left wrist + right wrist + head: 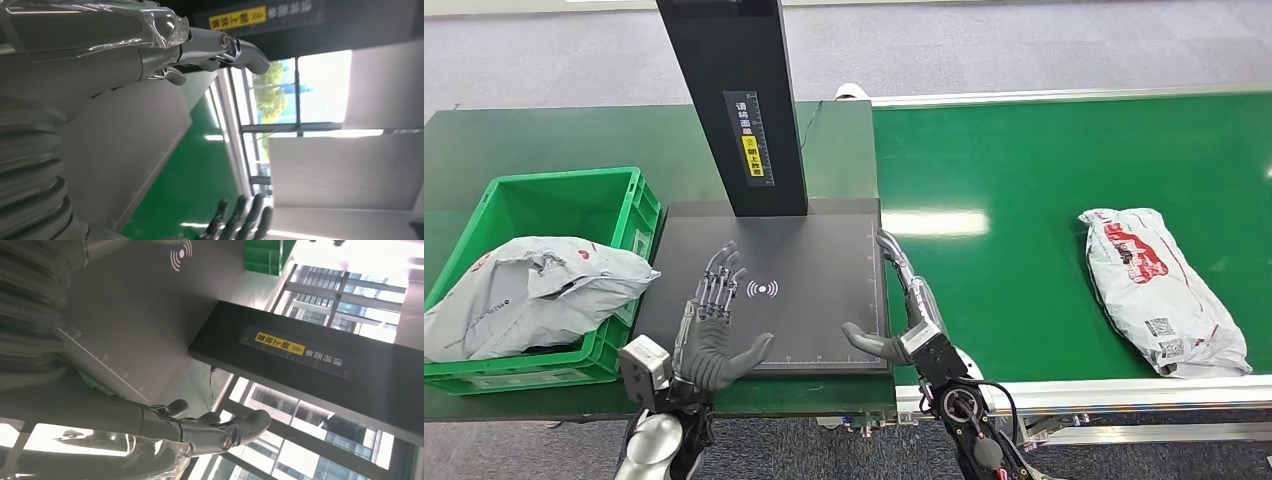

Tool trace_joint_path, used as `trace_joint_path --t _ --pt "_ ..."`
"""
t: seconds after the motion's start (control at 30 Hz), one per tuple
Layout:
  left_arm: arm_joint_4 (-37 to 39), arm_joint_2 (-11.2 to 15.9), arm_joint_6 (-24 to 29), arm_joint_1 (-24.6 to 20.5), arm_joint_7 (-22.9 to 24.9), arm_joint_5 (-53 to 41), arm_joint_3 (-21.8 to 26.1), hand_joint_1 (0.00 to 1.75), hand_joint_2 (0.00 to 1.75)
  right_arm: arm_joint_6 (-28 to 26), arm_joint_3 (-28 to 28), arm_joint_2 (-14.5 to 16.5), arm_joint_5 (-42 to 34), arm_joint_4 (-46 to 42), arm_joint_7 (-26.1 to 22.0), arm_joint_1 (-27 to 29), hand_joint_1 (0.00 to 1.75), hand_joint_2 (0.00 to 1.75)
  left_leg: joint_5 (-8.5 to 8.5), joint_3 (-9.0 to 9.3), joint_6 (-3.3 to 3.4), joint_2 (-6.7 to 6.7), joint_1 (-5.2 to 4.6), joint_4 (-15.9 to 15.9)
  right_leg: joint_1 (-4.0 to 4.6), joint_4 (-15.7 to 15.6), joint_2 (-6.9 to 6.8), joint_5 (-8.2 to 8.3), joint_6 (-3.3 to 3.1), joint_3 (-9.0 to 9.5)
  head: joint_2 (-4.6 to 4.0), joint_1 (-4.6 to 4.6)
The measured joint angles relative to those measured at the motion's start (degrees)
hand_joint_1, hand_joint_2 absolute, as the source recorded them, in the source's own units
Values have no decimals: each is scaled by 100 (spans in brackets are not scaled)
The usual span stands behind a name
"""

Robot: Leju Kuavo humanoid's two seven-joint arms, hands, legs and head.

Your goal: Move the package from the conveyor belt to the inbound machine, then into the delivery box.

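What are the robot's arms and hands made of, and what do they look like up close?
Both arms are silver metal. The left hand has a grey palm and thumb and slim dark fingers with silvery metal links. The right hand looks the same, with black cables looping below its wrist. In the wrist views a grey ribbed cover sits behind each hand, and clear plastic film wraps part of it.

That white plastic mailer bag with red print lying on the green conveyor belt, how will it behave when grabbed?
The white plastic mailer bag with red print looks wrinkled and soft, so it will probably sag and flop. Its glossy film may slip between fingers. It lies flat, so it is unlikely to roll.
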Motion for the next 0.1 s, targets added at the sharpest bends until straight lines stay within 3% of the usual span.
trace_joint_path --t 0.1 --pt "142 -1 -88 -30 29 -58 -28 0 175 267 -50 15 -210 -2 12 10 0 175 0 0 0 0 0 0 0 0 0 0 0 0 0 0"
